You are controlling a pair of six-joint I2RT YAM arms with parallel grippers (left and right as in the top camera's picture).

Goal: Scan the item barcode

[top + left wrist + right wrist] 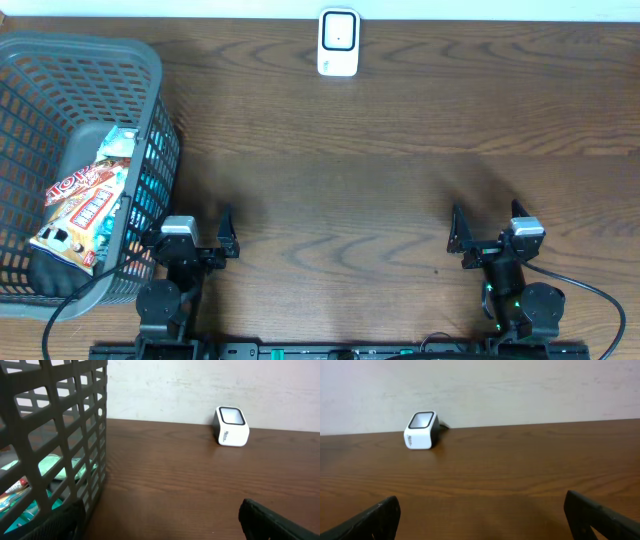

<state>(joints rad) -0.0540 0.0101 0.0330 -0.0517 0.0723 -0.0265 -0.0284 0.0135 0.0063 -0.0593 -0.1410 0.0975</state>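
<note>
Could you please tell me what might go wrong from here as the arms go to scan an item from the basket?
1. The left tool stands open right beside the basket; reaching in, it could catch the mesh wall and drag the basket.
2. The snack packet lies flat on other packets, so a grasp may slip or lift two.
3. The scanner sits at the far edge; no barcode shows, so it may face away.

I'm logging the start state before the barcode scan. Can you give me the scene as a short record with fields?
scanner: white, at the far edge of the table
basket: grey mesh, far left
snack packet: lying inside the basket
left claw: open, empty, beside the basket
right claw: open, empty, over bare wood
progress: packet not yet picked up
</note>
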